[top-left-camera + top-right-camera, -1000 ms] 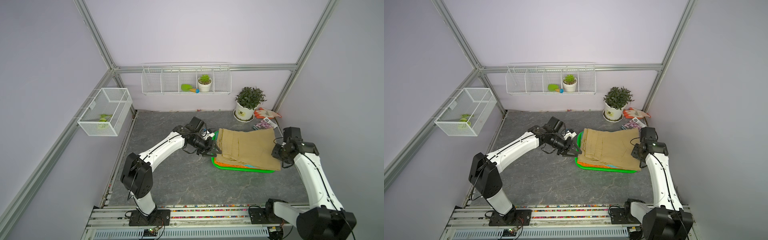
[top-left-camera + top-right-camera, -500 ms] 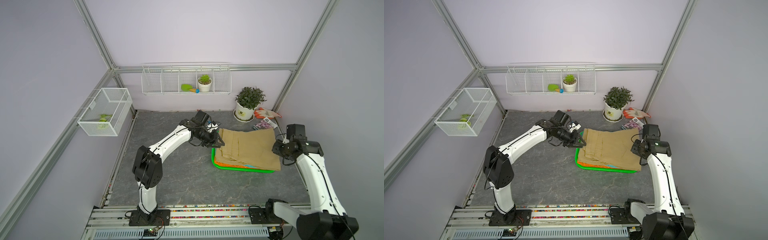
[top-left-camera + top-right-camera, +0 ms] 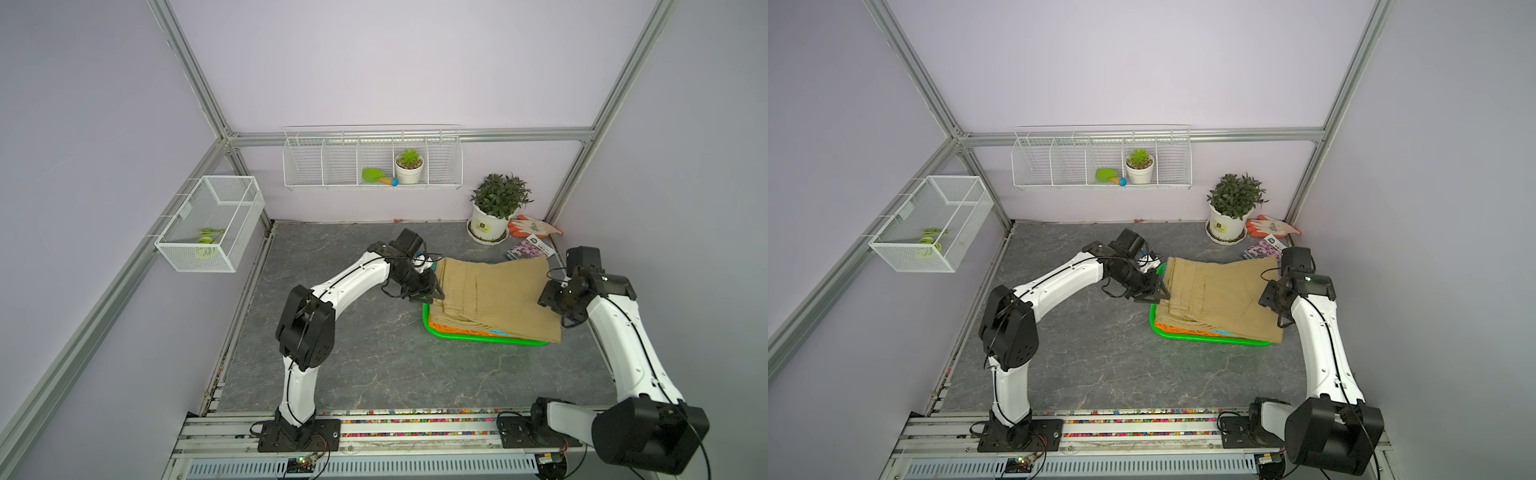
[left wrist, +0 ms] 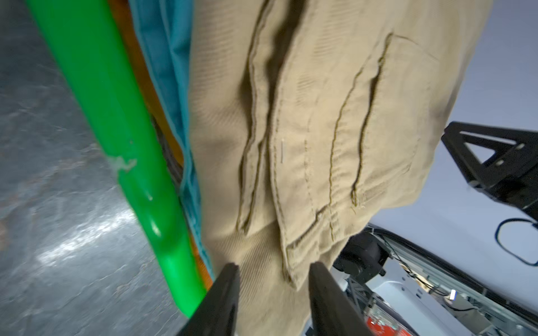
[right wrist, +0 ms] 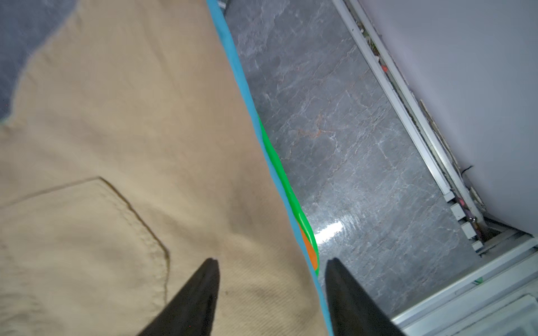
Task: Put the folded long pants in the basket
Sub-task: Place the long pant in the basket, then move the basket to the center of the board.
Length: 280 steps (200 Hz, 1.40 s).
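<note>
Grey tabletop (image 3: 374, 353): green basket (image 3: 465, 337) holds stacked pants (image 3: 498, 291).

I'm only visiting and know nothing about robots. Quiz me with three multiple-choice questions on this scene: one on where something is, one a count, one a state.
1. Where do the folded tan khaki trousers lie?
A) hung on the wall
B) on top of the pile in the bright green plastic basket
C) spread out beside the basket

2. How many potted plants are there?
A) one
B) four
C) two

3. How does the right claw stand?
A) open
B) shut on nothing
C) shut on the trousers

Answers:
1. B: the green rim shows under the pile they top.
2. C: a small one sits in the long white wire rack, and a bigger one stands near the back corner.
3. A: its fingers stand well apart.
</note>
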Tool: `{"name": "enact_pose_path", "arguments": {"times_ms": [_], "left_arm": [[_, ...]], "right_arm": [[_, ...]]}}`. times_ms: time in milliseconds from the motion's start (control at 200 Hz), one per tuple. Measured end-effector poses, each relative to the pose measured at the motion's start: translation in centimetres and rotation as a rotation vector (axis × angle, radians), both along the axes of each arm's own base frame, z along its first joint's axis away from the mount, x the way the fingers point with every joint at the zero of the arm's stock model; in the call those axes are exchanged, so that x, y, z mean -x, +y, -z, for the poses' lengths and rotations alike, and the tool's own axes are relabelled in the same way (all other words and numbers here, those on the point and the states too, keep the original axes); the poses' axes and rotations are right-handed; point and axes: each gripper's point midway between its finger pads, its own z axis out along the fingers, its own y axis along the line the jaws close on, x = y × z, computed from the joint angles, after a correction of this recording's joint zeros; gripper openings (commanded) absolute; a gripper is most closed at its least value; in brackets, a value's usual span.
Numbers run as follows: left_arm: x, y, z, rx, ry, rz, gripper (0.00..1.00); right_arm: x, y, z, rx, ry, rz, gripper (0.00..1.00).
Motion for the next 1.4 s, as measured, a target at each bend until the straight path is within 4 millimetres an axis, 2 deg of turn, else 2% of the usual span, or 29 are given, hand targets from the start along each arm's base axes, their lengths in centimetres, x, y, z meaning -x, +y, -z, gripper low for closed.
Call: {"name": "enact_pose_path", "arguments": {"times_ms": [135,220,315,505,600,780,1000,1070,1140,1280,1400], "left_arm": [[-1.6,2.0,-4.2,0.017,-0.145,-0.074,0.57],[-2.1,3.3,-5.8,0.048,-0.212,-0.116,0.59],[-1.9,4.5,-5.1,0.05,-0.217,-0.144,0.59],[-1.3,5.1,-2.0,0.016,-0.174,-0.146,0.59],[-1.5,5.1,-2.1,0.023,-0.18,-0.146,0.59],[-1.7,5.1,-2.6,0.047,-0.202,-0.15,0.59],[-1.6,5.6,-2.3,0.048,-0.202,-0.158,0.59],[-1.3,6.0,-2.3,0.047,-0.201,-0.161,0.59],[-1.3,6.3,-2.6,0.05,-0.206,-0.168,0.59],[-1.6,7.6,-3.6,0.062,-0.228,-0.195,0.59],[-1.8,9.7,-4.1,0.06,-0.24,-0.237,0.58]], "right_arm": [[-2.3,-1.7,-1.5,-0.026,-0.059,0.05,0.88],[-4.3,-2.8,-1.2,-0.052,-0.06,0.067,0.89],[-6.2,-3.2,0.0,-0.076,-0.049,0.053,0.94],[-7.7,-2.9,2.0,-0.152,-0.039,0.025,0.96],[-8.3,-2.6,3.1,-0.198,-0.046,0.016,0.96],[-8.1,-1.2,5.5,-0.3,-0.042,0.004,0.93],[-8.5,0.5,6.6,-0.396,-0.064,-0.007,0.87],[-9.0,1.6,6.5,-0.386,-0.066,-0.032,0.86],[-9.6,3.7,6.5,-0.382,-0.068,-0.071,0.84],[-10.2,10.5,6.4,-0.403,-0.059,-0.186,0.84],[-9.3,16.4,6.3,-0.433,-0.025,-0.276,0.83]]}}
